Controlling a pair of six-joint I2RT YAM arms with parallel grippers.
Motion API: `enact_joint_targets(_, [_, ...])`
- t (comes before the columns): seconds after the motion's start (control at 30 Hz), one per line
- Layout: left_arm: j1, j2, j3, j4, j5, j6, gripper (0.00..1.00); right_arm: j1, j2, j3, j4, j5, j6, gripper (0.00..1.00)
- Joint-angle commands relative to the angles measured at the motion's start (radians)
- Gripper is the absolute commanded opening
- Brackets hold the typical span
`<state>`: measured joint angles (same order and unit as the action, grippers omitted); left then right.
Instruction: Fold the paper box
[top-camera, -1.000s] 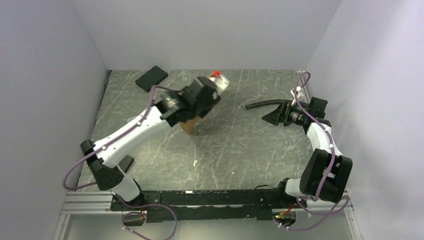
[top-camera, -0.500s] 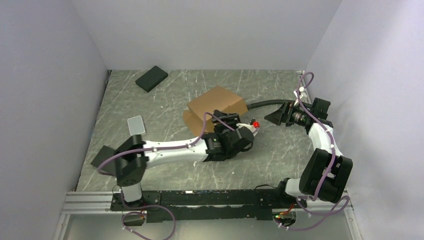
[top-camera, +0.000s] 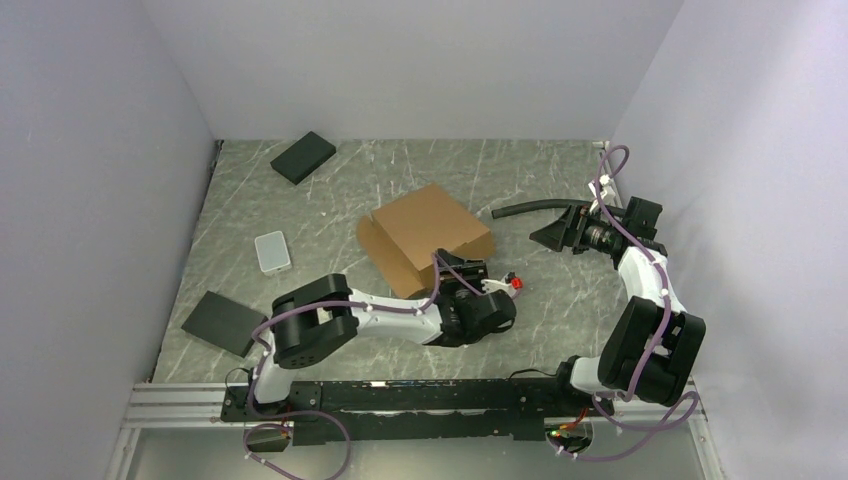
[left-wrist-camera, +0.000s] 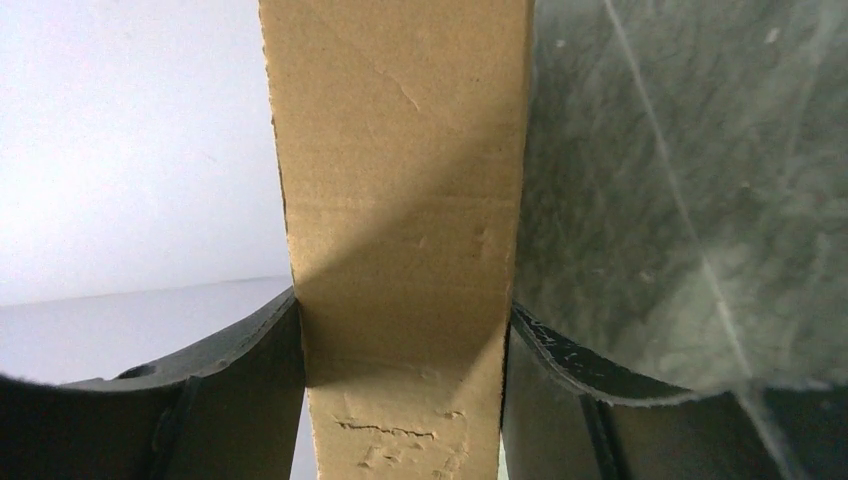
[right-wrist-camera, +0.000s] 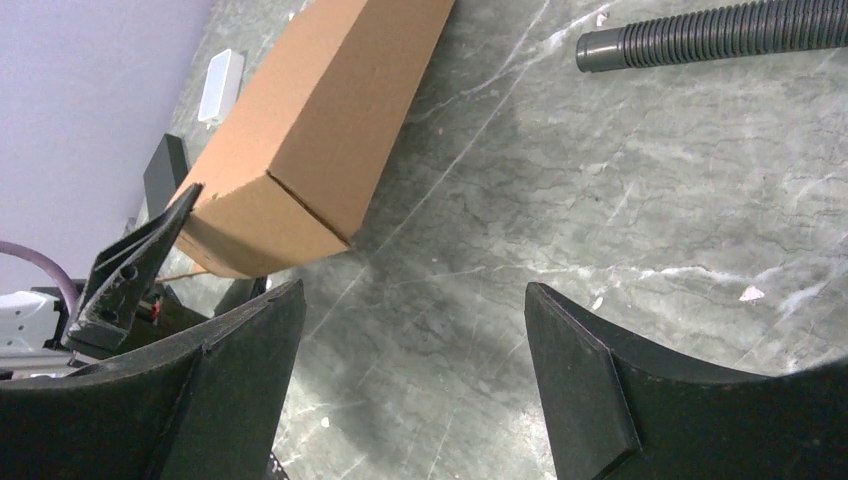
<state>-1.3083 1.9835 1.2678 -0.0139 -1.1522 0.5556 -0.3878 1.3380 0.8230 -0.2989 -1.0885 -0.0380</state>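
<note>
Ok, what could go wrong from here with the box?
Left jaws clamp the brown corrugated cardboard box across one end only, where the board is already dented; squeezing or pulling hard may crush it. Right jaws stand open, apart from it, so the unbraced box could slide. The black ribbed hose lies near its right corner and may get knocked.

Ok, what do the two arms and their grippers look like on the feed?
Both arms, left arm and right arm, have white links and black joint housings, each trailed by a purple cable. The fingers are matte black, broad curved blades: left fingers, right fingers. A small red mark sits by the left wrist.
</note>
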Motion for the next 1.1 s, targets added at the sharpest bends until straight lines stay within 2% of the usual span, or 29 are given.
enact_joint_targets(0.0, [-0.017, 0.042, 0.099, -0.324, 0.033, -0.409, 0.49, -0.008, -0.016, 0.001, 0.009, -0.042, -0.023, 0.84])
enact_joint_targets(0.07, [-0.021, 0.05, 0.106, -0.4, 0.062, -0.522, 0.58, -0.008, -0.016, 0.001, 0.009, -0.043, -0.022, 0.84])
enact_joint_targets(0.2, [-0.031, 0.039, 0.107, -0.501, 0.187, -0.683, 0.82, -0.01, -0.014, 0.002, 0.006, -0.045, -0.026, 0.84])
enact_joint_targets(0.37, [-0.036, 0.005, 0.086, -0.533, 0.336, -0.773, 0.97, -0.011, -0.014, 0.002, 0.006, -0.042, -0.026, 0.85])
enact_joint_targets(0.57, [-0.083, -0.045, 0.119, -0.575, 0.44, -0.802, 1.0, -0.011, -0.013, 0.003, -0.001, -0.04, -0.036, 0.85])
enact_joint_targets(0.67, [-0.118, -0.097, 0.13, -0.592, 0.455, -0.822, 1.0, -0.01, -0.022, 0.012, -0.044, -0.044, -0.114, 0.85])
enact_joint_targets(0.73, [-0.126, -0.16, 0.112, -0.596, 0.476, -0.865, 1.0, -0.007, -0.042, 0.02, -0.087, -0.043, -0.205, 0.9])
enact_joint_targets(0.77, [-0.125, -0.2, 0.093, -0.586, 0.497, -0.883, 0.99, -0.004, -0.056, 0.019, -0.103, -0.043, -0.247, 0.98])
enact_joint_targets(0.93, [-0.116, -0.484, -0.139, -0.391, 0.648, -0.95, 1.0, 0.032, -0.147, -0.023, -0.123, -0.044, -0.408, 1.0])
enact_joint_targets(1.07, [-0.064, -0.728, -0.373, -0.209, 0.815, -1.049, 1.0, 0.137, -0.226, -0.05, -0.124, -0.018, -0.528, 1.0])
